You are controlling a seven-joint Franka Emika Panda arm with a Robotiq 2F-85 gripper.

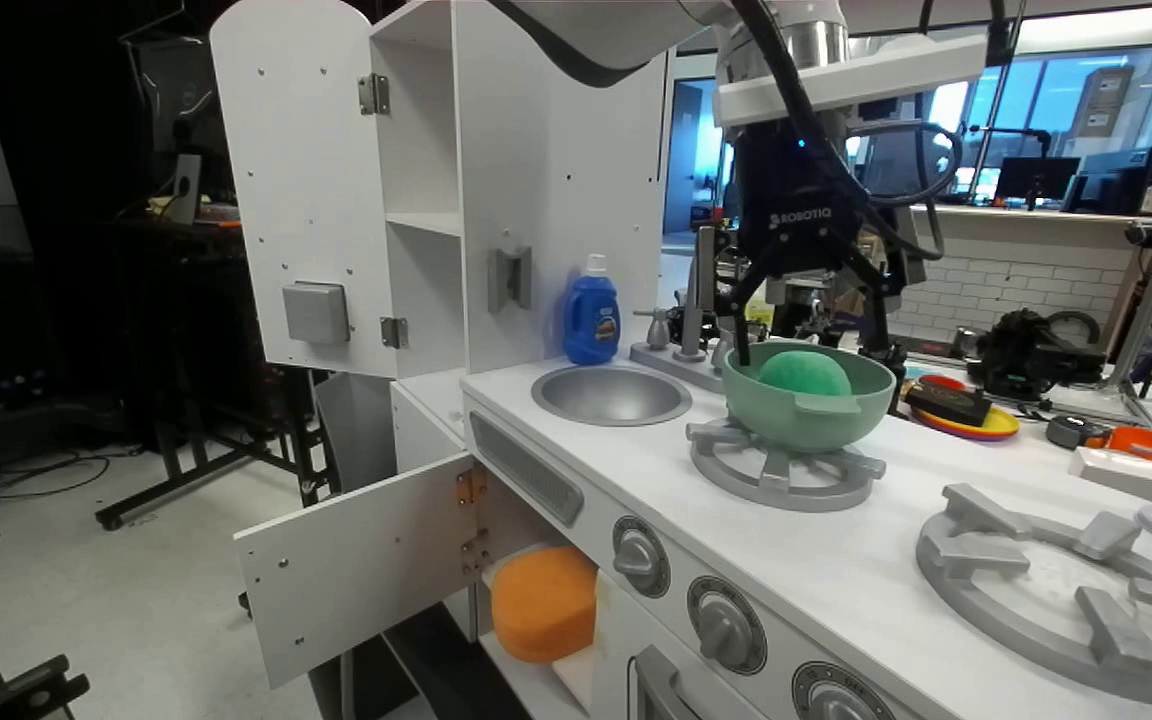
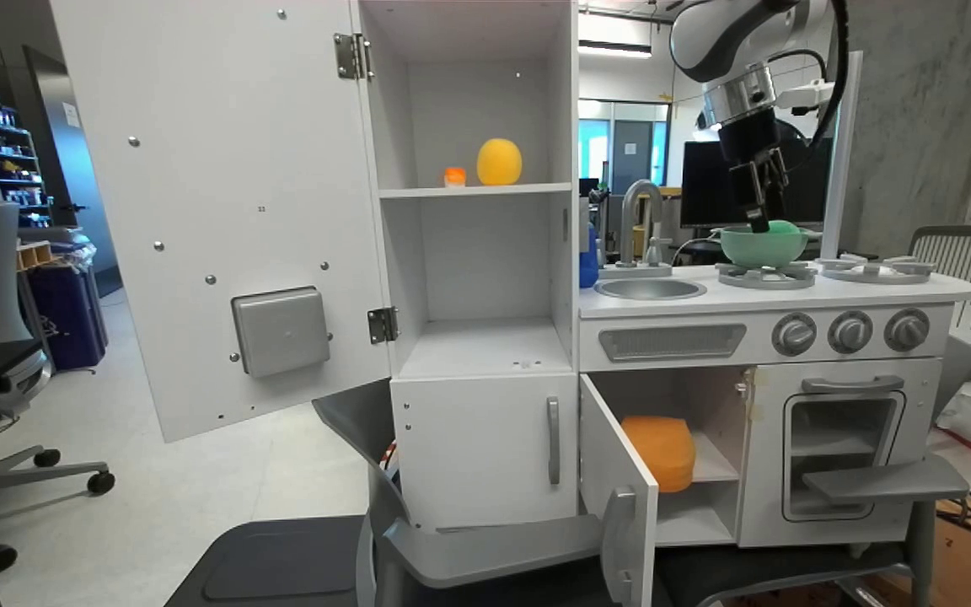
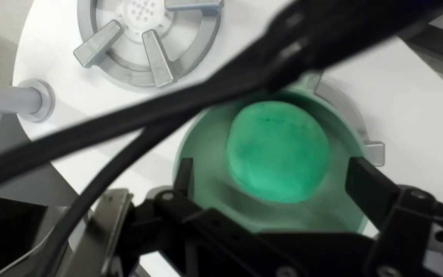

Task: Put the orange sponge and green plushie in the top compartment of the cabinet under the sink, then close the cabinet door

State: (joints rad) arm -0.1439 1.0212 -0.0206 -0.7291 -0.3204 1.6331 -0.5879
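- Far left, in an exterior view: tall door (image 2: 224, 211), swung wide, its free edge well out to the side.
- Next, tall cabinet (image 2: 494, 261); its shelf (image 2: 410, 193) carries an orange-lidded jar (image 2: 454, 177) and a yellow rounded object (image 2: 499, 162), standing apart.
- Grey armrest (image 2: 494, 556) passes before the lower cabinet face (image 2: 477, 447) and runs up to the cabinet door (image 1: 366, 565); contact cannot be told.
- Cabinet door stands swung out, hinged on the tall cabinet's side, free edge well forward.
- Blue bottle (image 1: 592, 320) just beside the sink (image 1: 611, 392); a strip of white counter (image 1: 636, 450) shows between sink and burner (image 1: 806, 497).
- Orange sponge (image 2: 661, 451) sits in the top compartment of the cabinet under the sink (image 2: 721, 413), its lower edge showing below the front edge of the compartment floor (image 2: 713, 468); gaps show above it and to its right.
- Green bowl (image 1: 786, 425) rests on the burner; green plushie (image 3: 277, 152) lies inside, top rising above the rim.
- Gripper (image 3: 270, 165) reaches down over the bowl, fingers (image 3: 185, 175) spread well apart, one to each side of the green plushie; in the wrist view the bowl's inside shows between it and each finger. Whether a finger touches the rim cannot be told.
- Far right: second burner (image 1: 981, 557), then a grey post (image 3: 37, 100) just beside the counter's rounded edge.
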